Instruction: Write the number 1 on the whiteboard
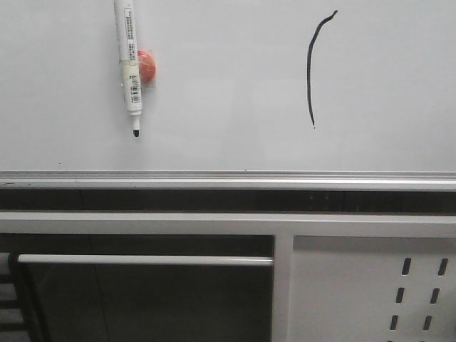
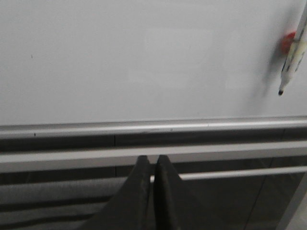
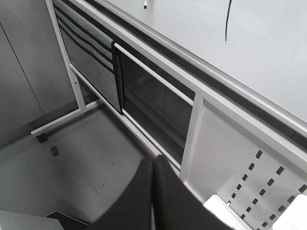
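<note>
Whiteboard (image 1: 228, 78): smooth, glossy white, brushed silver metal bottom rail (image 1: 228, 178). Marker (image 1: 130, 64) upper left of frame: glossy white plastic, paper label. Perforated panel (image 1: 374, 288) lower right: matt white painted metal. Gripper fingers (image 2: 165, 196): matt black.

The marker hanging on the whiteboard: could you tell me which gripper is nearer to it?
Left. The left gripper, shut, sits below the whiteboard rail with the marker up to one side. The right gripper, shut, is low by the perforated panel, farther off.
</note>
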{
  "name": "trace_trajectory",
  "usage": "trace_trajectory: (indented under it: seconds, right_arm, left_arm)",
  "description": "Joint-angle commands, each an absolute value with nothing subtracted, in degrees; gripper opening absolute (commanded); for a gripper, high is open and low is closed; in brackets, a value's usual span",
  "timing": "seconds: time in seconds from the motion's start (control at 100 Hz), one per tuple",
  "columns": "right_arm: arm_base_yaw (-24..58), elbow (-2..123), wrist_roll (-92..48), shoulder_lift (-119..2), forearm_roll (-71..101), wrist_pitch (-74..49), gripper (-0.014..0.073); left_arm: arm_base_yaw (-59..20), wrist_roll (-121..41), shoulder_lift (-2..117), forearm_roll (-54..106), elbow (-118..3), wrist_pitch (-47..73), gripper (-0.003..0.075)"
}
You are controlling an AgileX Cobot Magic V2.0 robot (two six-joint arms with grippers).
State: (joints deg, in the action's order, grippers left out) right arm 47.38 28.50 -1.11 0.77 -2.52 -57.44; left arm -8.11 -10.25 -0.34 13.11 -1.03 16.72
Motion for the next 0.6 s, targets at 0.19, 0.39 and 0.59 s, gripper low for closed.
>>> trace_trajectory:
  seconds: [0.19, 0.39, 0.59]
  right_arm:
    - [47.08, 29.68, -1.69, 1.68, -2.91, -53.13, -0.0072]
    - [47.08, 29.68, -1.69, 1.68, -2.91, -53.13, -0.0072]
    - [47.08, 29.68, -1.69, 1.68, -2.91, -53.13, -0.0072]
  left_arm:
    - [-7.96, -9.91, -1.39, 12.84, 1.58, 16.08, -0.0018]
    - [-7.96, 1.49, -1.49, 0.63, 1.58, 15.64, -0.0018]
    - [-7.96, 8.38, -1.86, -5.49, 1.58, 15.99, -0.0018]
